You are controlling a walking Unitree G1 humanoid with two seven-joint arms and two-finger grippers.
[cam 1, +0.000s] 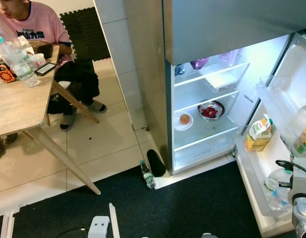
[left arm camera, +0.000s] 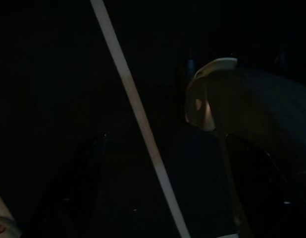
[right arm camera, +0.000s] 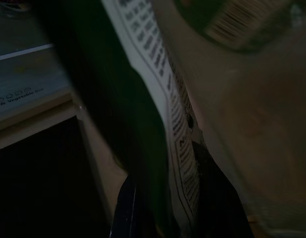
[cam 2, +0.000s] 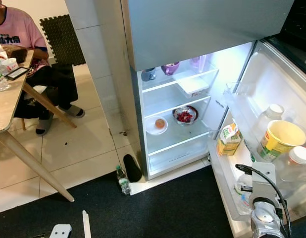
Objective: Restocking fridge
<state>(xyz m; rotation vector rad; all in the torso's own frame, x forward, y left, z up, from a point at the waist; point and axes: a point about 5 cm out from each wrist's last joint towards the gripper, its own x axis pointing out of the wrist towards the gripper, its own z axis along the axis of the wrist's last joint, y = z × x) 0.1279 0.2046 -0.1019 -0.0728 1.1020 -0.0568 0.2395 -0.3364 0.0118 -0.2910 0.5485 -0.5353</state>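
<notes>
The right arm reaches into the open fridge door shelf.

The right gripper is pressed up against a printed packet at the door shelf; I cannot tell if its fingers are closed. The packet looks thin and soft, so I think it is light and bendy, best held gently at its middle. Near it stand a water bottle and a yellow tub. Farther back is a juice carton.

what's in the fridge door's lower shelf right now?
The white door shelf holds a yellow-green juice carton and a plastic bottle lying low. Their bases sit hidden behind the shelf wall.
</notes>
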